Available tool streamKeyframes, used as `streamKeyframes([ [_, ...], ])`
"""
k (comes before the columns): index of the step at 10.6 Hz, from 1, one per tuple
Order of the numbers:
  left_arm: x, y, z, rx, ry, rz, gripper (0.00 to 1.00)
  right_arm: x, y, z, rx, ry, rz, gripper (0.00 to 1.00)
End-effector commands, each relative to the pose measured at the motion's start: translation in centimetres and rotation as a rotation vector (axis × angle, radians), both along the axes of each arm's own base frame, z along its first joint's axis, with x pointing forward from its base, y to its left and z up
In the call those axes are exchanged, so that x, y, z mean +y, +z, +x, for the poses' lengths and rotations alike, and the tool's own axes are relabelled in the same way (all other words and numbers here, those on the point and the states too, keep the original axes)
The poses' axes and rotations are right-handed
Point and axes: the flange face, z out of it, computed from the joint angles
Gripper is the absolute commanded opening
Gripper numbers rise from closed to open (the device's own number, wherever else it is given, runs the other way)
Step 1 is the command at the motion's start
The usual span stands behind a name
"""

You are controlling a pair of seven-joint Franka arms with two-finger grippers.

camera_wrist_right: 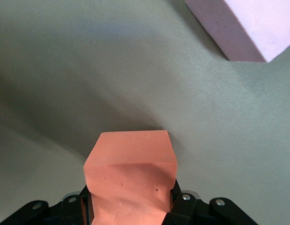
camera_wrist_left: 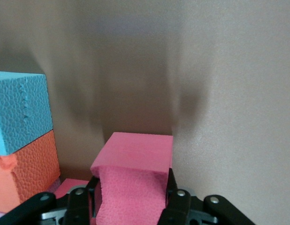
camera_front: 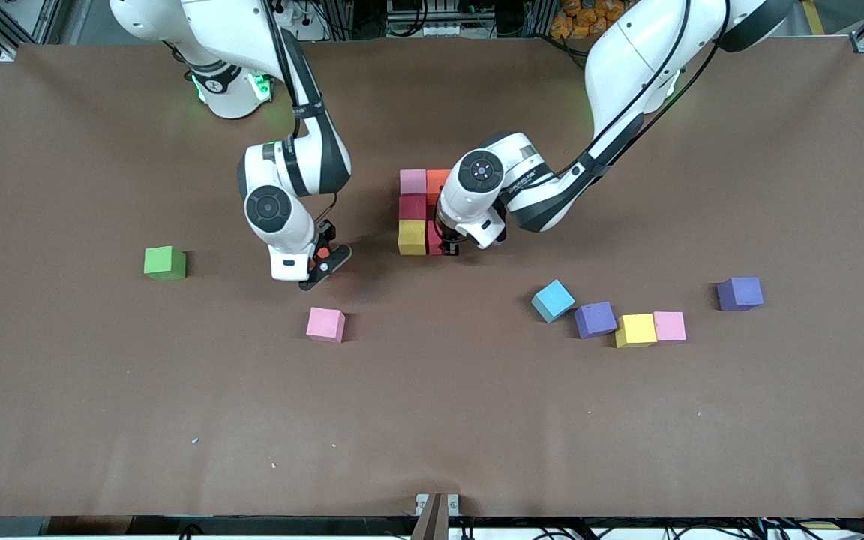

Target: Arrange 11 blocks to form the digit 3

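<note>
Five or so blocks form the unfinished digit 3 [camera_front: 418, 214]; left claw [camera_wrist_left: 132, 199] grasps a red block [camera_wrist_left: 135, 168] there, right claw [camera_wrist_right: 131, 201] grasps an orange block [camera_wrist_right: 131, 173], seven loose cubes wait.

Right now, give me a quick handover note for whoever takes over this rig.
Left hand: shut on a red block, low beside the part-built figure.
Right hand: shut on an orange block, above the table near the lone pink block.
Done: only a few blocks joined.
Left: place both held blocks, then fetch from the loose blocks toward the left arm's end.
</note>
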Motion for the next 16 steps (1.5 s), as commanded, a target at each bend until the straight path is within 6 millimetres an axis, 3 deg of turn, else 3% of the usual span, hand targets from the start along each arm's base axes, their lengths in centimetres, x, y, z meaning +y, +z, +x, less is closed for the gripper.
streamKeyframes([
  [1,-0.4,-0.1,0.0,-0.025,0.009,0.003,0.00,1.2,1.3,0.1,0.012,-0.118,0.007,0.00],
  [3,-0.5,-0.2,0.2,-0.024,0.012,-0.004,0.00,2.6,2.6,0.4,0.049,-0.263,-0.009,0.00],
  [5,-0.5,-0.2,0.2,-0.025,0.013,-0.005,0.00,2.7,2.6,0.3,0.060,-0.365,-0.010,0.00],
  [16,-0.6,0.0,0.4,-0.030,0.014,-0.009,0.00,3.4,2.4,0.0,0.070,-0.481,-0.003,0.00],
])
